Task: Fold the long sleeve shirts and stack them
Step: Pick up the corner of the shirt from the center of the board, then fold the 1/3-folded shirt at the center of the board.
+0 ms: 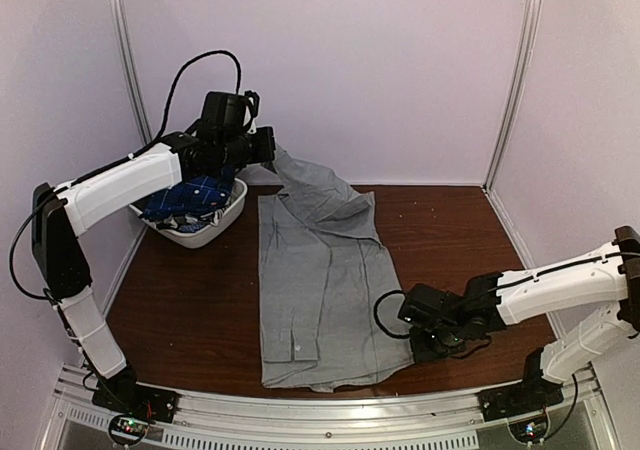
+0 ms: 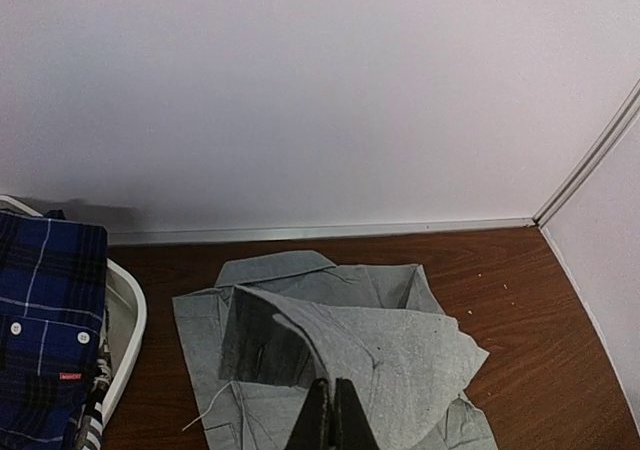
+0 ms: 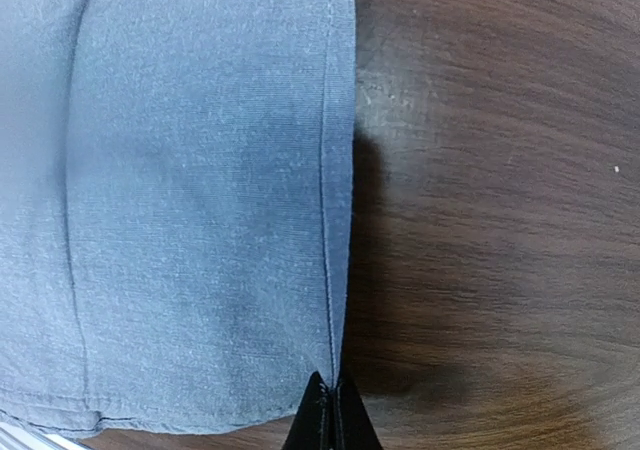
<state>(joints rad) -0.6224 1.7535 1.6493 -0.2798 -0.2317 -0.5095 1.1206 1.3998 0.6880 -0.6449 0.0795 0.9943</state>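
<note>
**Both grippers on the grey shirt, the right one about to let go**

The grey shirt (image 1: 320, 280) lies flat on the table (image 1: 180, 300). Its long axis runs from the far wall down toward the arm bases, collar end far and hem near.

My left gripper (image 1: 268, 148) is up at the far end, raised off the table just beside the basket (image 1: 228, 213) of plaid shirts (image 1: 190, 198). Its fingers are pressed together on a flap of grey cloth. That flap slopes from the gripper down and to the right, to the shirt's far right corner. I cannot tell whether it is a sleeve or a shoulder.

My right gripper (image 1: 405, 310) sits low at the shirt's right edge, toward the hem. In the wrist view its tips are closed right on the side seam, so I judge it is pinching that edge.

Both grips look to be on the shirt's right side, one at each end of the long axis. The bulk of the shirt lies to the left of the right gripper. I judge the coming move is my right gripper opening to let go of the edge.
</note>
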